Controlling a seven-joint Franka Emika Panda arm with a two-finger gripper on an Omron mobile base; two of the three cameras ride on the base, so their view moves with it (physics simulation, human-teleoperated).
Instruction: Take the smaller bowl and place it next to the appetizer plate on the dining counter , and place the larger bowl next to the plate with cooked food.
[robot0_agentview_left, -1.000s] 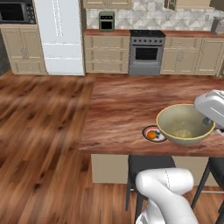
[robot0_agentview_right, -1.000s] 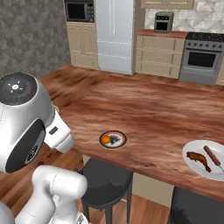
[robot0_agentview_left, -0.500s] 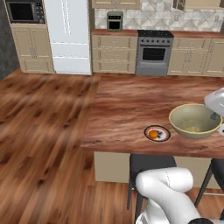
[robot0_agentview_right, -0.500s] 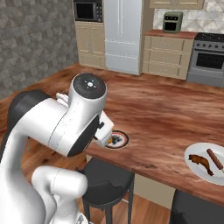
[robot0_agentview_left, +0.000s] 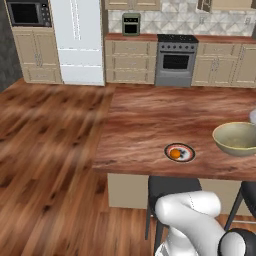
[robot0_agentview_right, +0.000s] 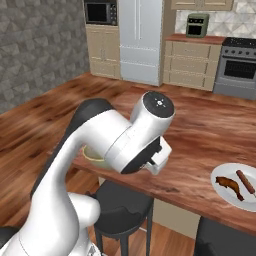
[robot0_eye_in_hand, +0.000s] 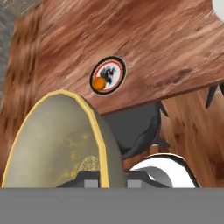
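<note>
Bowl in transit: the smaller bowl (robot0_agentview_left: 237, 138), beige with a yellowish inside, hangs tilted above the right part of the dining bench (robot0_agentview_left: 150, 125), carried by the robot's hand (robot0_eye_in_hand: 108, 181), whose fingers are clamped together on the bowl's rim at the bottom of the hand view. The appetizer plate (robot0_agentview_left: 179, 153), small and dark-rimmed with an orange morsel, lies near the bench's front edge, to the left of the bowl and apart from it.

Compared with a second ago, the bowl sat closer to the plate in the left base view; now both have slid rightward in the picture as the whole scene shifted, so the base seems to have driven. In the right base view the arm has swung across the front, hiding the plate; the plate with cooked food (robot0_agentview_right: 235, 184) rests far right.

Judging by this, the bowl remains held aloft and unplaced; it is being carried away from the appetizer plate.
</note>
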